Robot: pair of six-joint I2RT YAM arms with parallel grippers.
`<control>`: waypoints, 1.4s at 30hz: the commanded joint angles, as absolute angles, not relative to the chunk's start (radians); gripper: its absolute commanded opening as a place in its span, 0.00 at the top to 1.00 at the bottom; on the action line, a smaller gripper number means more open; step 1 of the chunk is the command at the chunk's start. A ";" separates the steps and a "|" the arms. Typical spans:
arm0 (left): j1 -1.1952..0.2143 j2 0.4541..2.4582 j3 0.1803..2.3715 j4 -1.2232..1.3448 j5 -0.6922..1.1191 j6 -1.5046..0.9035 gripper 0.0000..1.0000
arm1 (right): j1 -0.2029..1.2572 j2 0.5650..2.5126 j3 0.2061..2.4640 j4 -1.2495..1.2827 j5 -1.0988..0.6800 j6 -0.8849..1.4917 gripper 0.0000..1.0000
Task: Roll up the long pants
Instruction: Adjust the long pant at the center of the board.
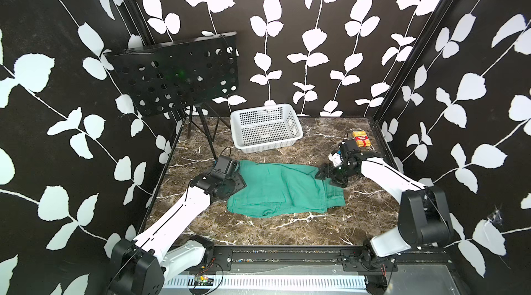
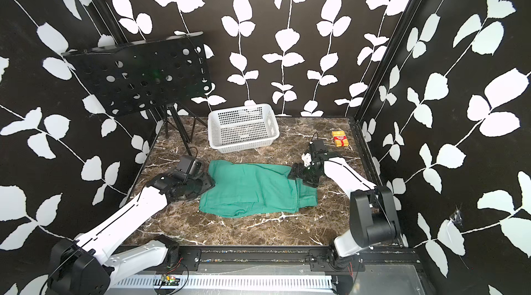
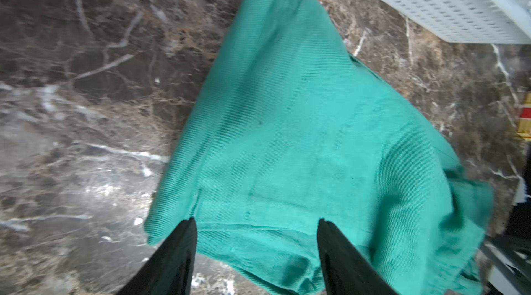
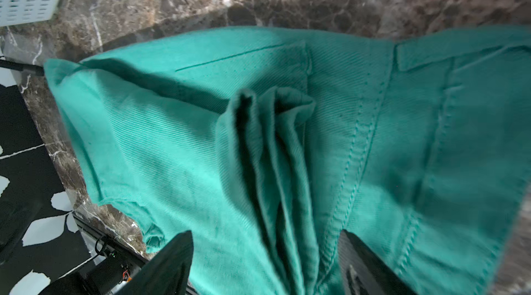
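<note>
Both top views are showing the long pants [image 1: 283, 190] lying folded at the middle of the marble surface [image 1: 287, 230], soft, light and likely slumping, while the left gripper [image 3: 255, 230] and right gripper [image 4: 267, 239] are standing at opposite ends, jaws apart, gripping nothing, with the stitched end edges judged the firmest hold.

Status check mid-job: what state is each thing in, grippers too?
Pants: folded flat on the table, not rolled yet, unheld.
Left gripper: open, over the pants' edge.
Right gripper: open, astride a bunched fold.
Basket: upright, empty.
Box: lying flat, untouched.
Stand: upright, panel tilted.
</note>
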State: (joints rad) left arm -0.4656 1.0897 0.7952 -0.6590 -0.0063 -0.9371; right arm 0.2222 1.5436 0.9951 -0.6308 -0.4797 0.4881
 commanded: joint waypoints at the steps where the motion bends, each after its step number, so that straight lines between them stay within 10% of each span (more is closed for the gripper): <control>1: -0.462 1.104 0.815 -0.621 0.050 -0.966 0.35 | 0.232 1.577 0.965 -0.538 -0.517 0.509 0.28; 10: -0.462 1.118 0.777 -0.519 0.123 -1.042 0.36 | 0.241 1.675 0.971 -0.456 -0.535 0.526 0.35; 18: -0.492 1.140 0.811 -0.501 0.128 -1.056 0.36 | 0.241 1.521 0.995 -0.496 -0.483 0.551 1.00; 42: -0.612 1.475 0.867 -0.261 0.132 -1.120 0.32 | 0.091 1.474 1.157 -0.892 -0.249 0.496 1.00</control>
